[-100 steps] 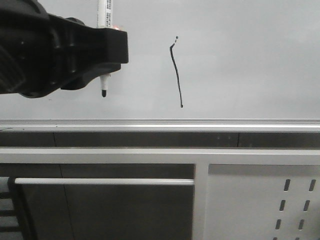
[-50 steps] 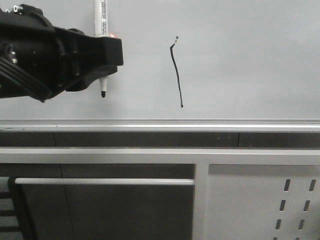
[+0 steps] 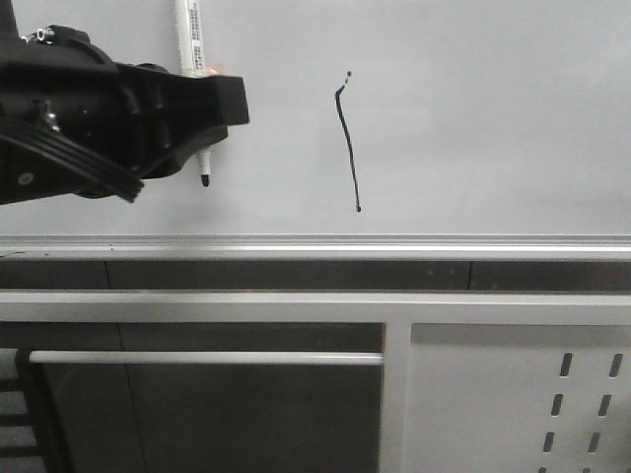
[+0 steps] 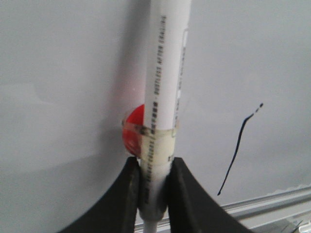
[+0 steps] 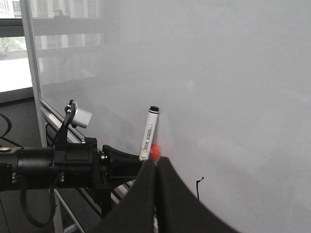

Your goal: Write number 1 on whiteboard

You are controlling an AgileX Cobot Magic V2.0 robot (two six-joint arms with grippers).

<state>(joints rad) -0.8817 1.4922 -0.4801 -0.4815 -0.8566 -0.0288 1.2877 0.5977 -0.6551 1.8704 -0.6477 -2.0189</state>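
The whiteboard (image 3: 473,118) fills the upper front view. The number 1 (image 3: 348,148) is a thin wavy black stroke on it, with a small hook and dot at its top; it also shows in the left wrist view (image 4: 237,150) and partly in the right wrist view (image 5: 198,188). My left gripper (image 3: 205,113) is shut on a white marker (image 3: 189,39), held upright with its black tip (image 3: 205,180) pointing down, left of the stroke. In the left wrist view the fingers (image 4: 129,194) clamp the marker (image 4: 165,87). My right gripper (image 5: 156,167) is shut and empty.
The board's silver bottom edge (image 3: 315,244) runs across the front view. Below it are a white frame with a horizontal bar (image 3: 207,358) and a white perforated panel (image 3: 552,404). A red thing shows at the left gripper's fingers behind the marker.
My left arm with the marker has shifted slightly left and tilted. The marker tip stays at about the same spot. The stroke is unchanged.
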